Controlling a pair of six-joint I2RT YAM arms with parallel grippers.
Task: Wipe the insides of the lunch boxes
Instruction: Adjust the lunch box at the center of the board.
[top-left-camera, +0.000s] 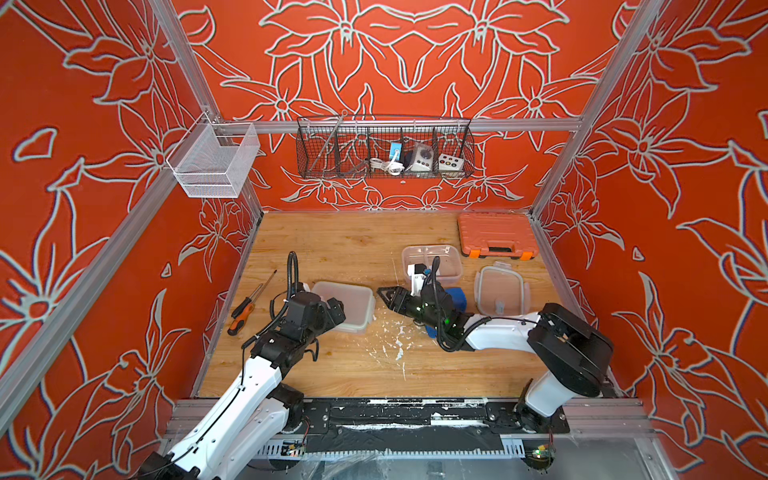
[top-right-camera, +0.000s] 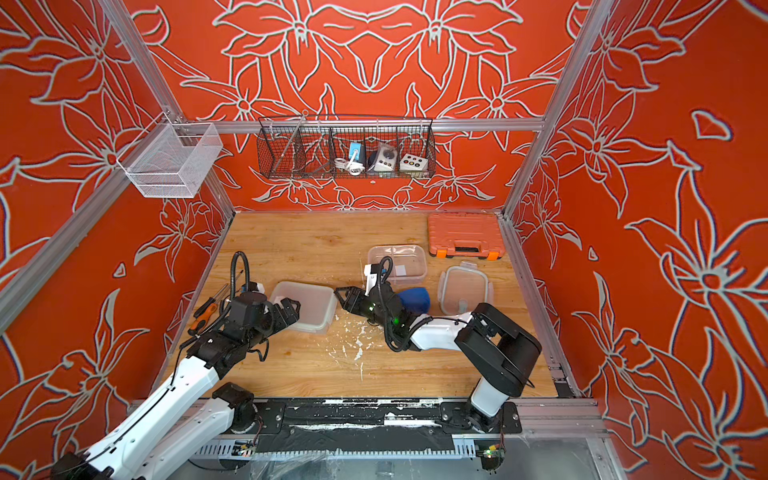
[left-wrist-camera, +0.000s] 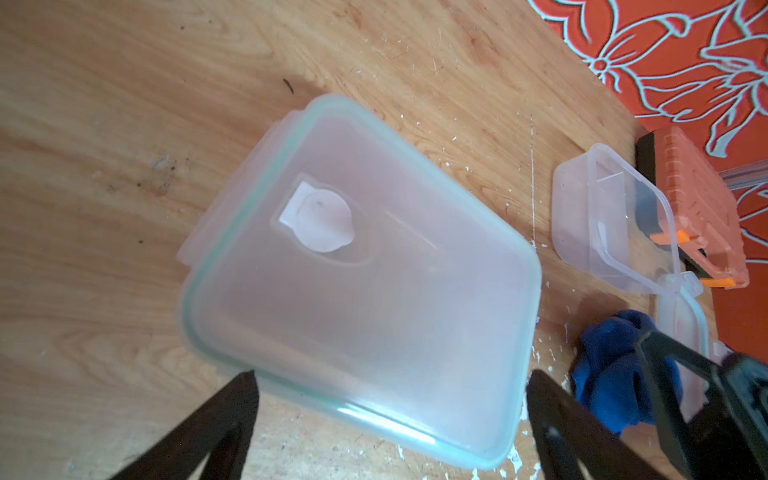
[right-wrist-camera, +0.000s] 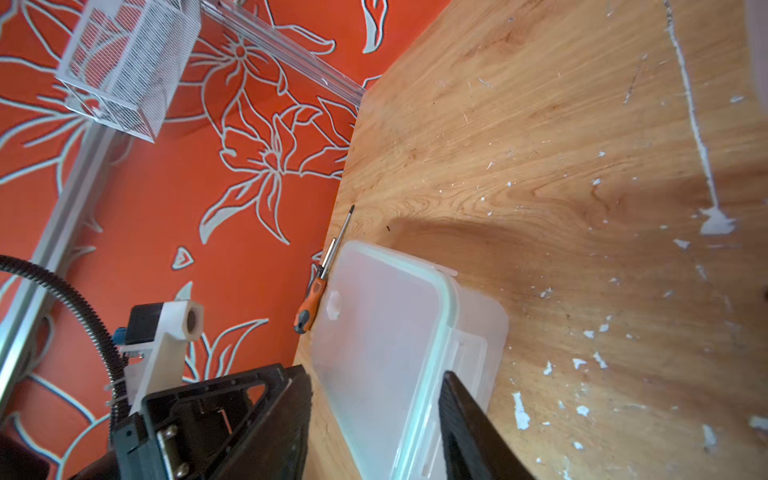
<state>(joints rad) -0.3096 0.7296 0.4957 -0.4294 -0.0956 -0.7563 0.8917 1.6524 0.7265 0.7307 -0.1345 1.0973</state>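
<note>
One lunch box (top-left-camera: 353, 305) (left-wrist-camera: 361, 282) lies left of centre with a green-sealed lid over it, so its inside is hidden. My left gripper (top-left-camera: 337, 311) (left-wrist-camera: 392, 376) hangs open over its near edge, one finger on each side of a corner. From the right, my right gripper (top-left-camera: 384, 297) (right-wrist-camera: 374, 399) points at the same box, jaws apart and holding nothing. Further back stands an open lunch box (top-left-camera: 432, 262) (left-wrist-camera: 611, 224) with a divider. Behind the right wrist lies a blue cloth (top-left-camera: 457, 296) (left-wrist-camera: 615, 374).
A loose clear lid (top-left-camera: 500, 289) lies at the right, with an orange tool case (top-left-camera: 496, 235) behind it. Two screwdrivers (top-left-camera: 249, 305) lie by the left wall. White flecks (top-left-camera: 395, 340) dot the wood. Wire baskets (top-left-camera: 384, 147) hang on the back rail.
</note>
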